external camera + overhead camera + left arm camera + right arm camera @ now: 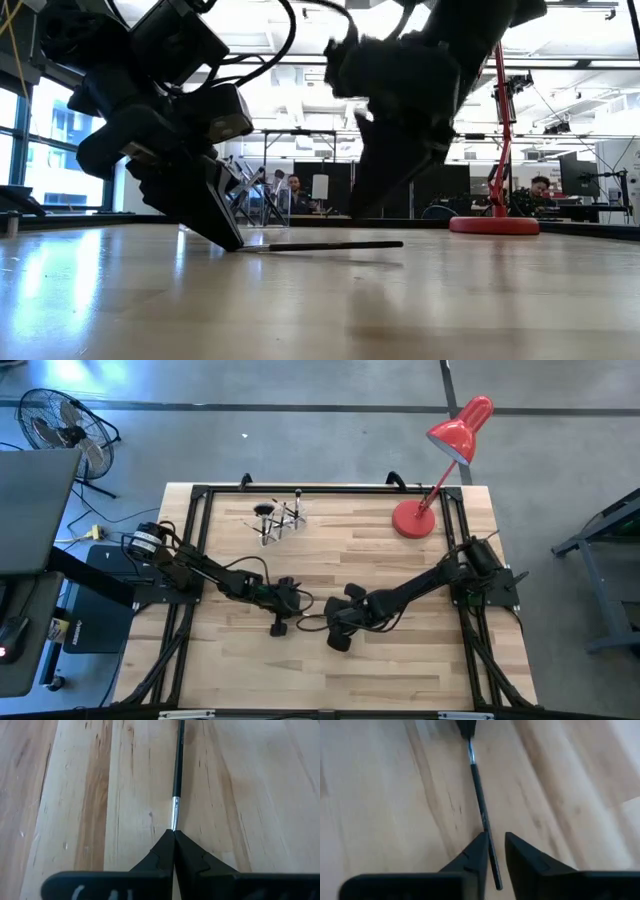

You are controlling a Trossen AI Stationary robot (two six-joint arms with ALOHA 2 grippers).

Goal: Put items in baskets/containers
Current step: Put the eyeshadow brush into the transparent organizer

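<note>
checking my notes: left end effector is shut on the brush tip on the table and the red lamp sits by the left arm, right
Only the lamp is wrong: the high view shows the red desk lamp by the right arm. The left end effector is indeed shut on the makeup brush lying on the table.

Both arms [215,575] are built black, boxy, with looped black cables; pincer fingers [160,855] are matte black wedges, white marks seen at base.

brush [175,780] tip hidden inside left gripper [173,837] | handle end cut off, left wrist view | holder [280,520] contents too small to count
</note>
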